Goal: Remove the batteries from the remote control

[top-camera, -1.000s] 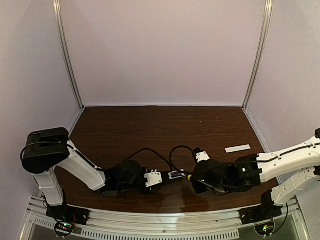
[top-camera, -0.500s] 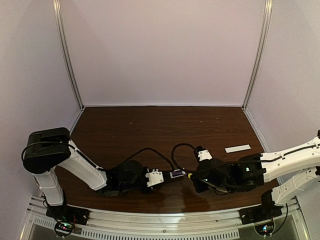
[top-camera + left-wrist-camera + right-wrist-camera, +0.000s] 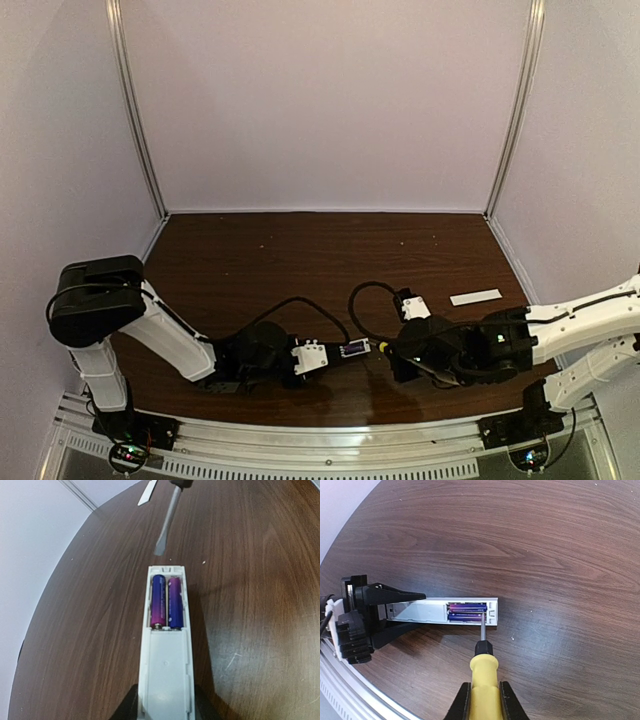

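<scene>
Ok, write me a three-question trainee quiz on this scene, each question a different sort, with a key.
1. True or false: both batteries sit inside the open compartment of the remote control.
2. Pick one. The right gripper holds: A a battery; B the yellow-handled screwdriver; C nothing.
3. Fill the gap: the ___ gripper clamps one end of the remote control.

Key
1. True.
2. B.
3. Left: the left gripper.
</scene>
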{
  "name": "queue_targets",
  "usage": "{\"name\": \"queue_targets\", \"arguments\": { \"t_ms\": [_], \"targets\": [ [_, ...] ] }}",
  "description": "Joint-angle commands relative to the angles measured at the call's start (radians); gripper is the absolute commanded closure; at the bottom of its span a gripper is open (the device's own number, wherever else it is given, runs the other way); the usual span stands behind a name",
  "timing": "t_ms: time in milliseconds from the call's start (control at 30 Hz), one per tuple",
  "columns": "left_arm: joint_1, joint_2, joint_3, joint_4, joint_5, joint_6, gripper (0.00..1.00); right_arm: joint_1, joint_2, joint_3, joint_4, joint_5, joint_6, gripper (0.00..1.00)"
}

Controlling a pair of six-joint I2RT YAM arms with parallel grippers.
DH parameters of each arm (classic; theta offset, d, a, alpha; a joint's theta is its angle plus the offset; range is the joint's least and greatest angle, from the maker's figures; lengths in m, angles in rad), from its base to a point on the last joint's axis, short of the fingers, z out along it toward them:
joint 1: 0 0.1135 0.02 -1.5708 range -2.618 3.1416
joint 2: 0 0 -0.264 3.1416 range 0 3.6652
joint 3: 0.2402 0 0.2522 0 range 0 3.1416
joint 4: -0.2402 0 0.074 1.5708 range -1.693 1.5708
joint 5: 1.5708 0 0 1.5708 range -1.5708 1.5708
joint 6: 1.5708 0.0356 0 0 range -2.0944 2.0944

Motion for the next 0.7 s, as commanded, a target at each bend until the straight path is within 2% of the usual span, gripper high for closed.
{"name": "queue_targets", "arguments": {
  "t_ms": [0,667],
  "targets": [
    [-0.006,0.01,0.025,0.058,-0.008,0.008,1.0,0.003,0.035,-0.002,-0.017,0.03,0.016,1.0],
    [-0.01,0.01,0.027,0.053,-0.014,0.008,1.0,0.0,0.08,-0.019,0.033,0.016,0.009,1.0]
  ]
}}
